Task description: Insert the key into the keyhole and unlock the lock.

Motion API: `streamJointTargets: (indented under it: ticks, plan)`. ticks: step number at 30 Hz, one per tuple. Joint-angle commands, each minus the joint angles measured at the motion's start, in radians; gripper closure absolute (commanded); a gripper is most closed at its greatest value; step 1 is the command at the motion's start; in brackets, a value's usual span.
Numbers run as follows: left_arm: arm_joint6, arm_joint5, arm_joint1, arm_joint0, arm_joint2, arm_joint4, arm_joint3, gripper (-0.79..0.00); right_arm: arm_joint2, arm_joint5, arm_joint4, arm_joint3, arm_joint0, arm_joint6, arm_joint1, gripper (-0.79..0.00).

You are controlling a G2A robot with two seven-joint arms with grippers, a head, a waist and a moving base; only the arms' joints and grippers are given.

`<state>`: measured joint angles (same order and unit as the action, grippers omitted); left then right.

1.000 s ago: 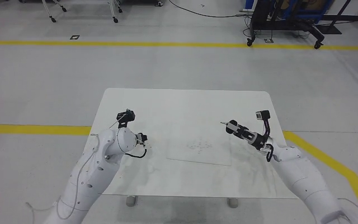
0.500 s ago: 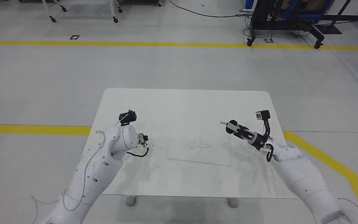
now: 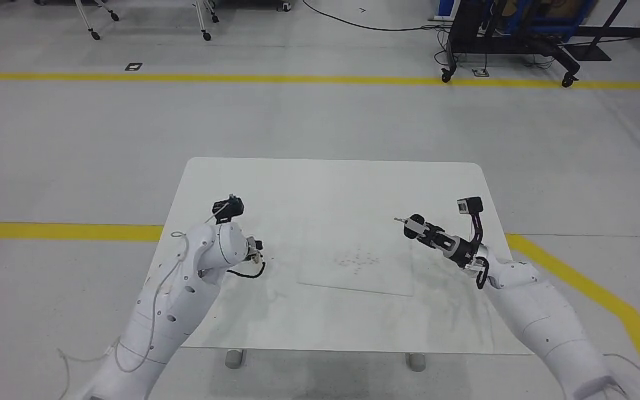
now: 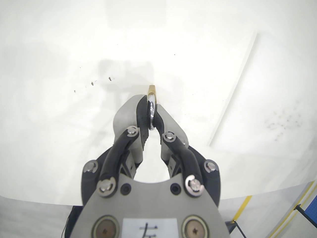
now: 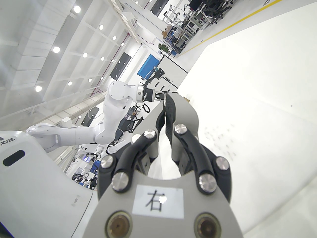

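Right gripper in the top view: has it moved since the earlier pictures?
No. The right gripper sits at the same spot as before, judged against the table edge beside it and the faint sheet lying on the tabletop.

Bright overhead lighting, faint soft shadows

Wide open stretch of white table [image 3: 330, 185] between left gripper [image 4: 150, 105] and right gripper [image 5: 165, 101], crossed only by a flat sheet [image 3: 355, 268]

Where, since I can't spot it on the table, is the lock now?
In the left wrist view, the lock is clamped in the left tool, over the table's left side.
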<state>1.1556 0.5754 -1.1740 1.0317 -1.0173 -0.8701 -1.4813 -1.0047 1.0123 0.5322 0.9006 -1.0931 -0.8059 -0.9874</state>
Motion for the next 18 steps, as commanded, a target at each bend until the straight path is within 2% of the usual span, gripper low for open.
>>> streamJointTargets:
  ticks: [1,8,13,16,18]
  plan:
    - [-0.003,-0.006,0.000,-0.001,0.002,-0.013,0.002,0.000,0.000,0.000,0.000,0.000,0.000,0.000,0.000,0.000]
    - [0.024,-0.067,0.004,0.005,-0.010,-0.016,-0.008,0.000,0.000,0.000,0.000,0.000,0.000,0.000,0.000,0.000]
    - [0.049,-0.115,0.008,0.005,0.001,-0.076,-0.030,0.000,0.000,0.000,0.000,0.000,0.000,0.000,0.000,0.000]
    - [0.000,-0.171,0.008,0.020,-0.004,-0.063,-0.076,0.000,0.000,0.000,0.000,0.000,0.000,0.000,0.000,0.000]
    - [-0.100,-0.227,0.009,0.048,-0.038,-0.006,-0.119,0.000,0.000,0.000,0.000,0.000,0.000,0.000,0.000,0.000]
